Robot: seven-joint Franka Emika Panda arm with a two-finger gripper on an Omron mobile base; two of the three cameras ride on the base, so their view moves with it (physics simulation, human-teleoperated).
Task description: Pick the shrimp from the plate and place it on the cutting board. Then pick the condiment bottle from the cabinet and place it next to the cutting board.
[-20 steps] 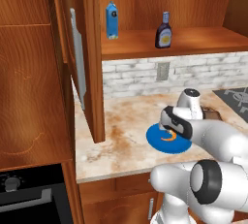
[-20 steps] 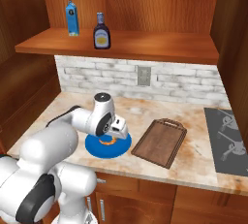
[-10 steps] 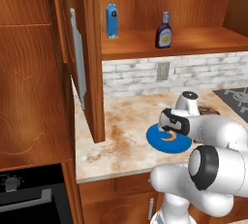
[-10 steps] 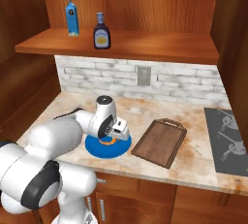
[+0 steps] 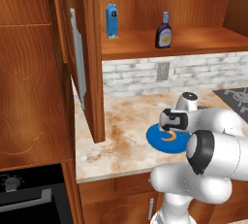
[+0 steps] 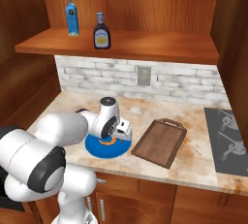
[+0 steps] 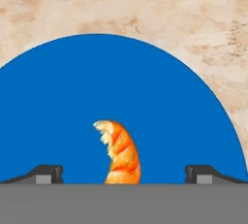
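**Gripper lowered over the shrimp, jaws wide**

Compared with one second ago, the white arm has raised its elbow and its hand has come down closer to the flat round bright blue plate (image 5: 160, 140), while the plate and the things around it kept their places.

The gripper (image 7: 123, 172) hangs just above the plate with its two dark fingertips (image 7: 46, 173) far apart and nothing between them except the small curled orange shrimp (image 7: 120, 152). In the hand view the shrimp lies between the tips, a little nearer to the left one, and its long axis runs away from the hand, across the line that joins the tips. I judge that a straight descent and a closing would catch it across its narrow body.

The small dark brown wooden cutting board (image 6: 161, 142) lies just beside the plate, toward the stove side, and nothing stands between them. The dark condiment bottle (image 6: 101, 31) stands on the shelf of the reddish-brown cabinet (image 5: 92, 48), near a blue carton (image 6: 72, 18).
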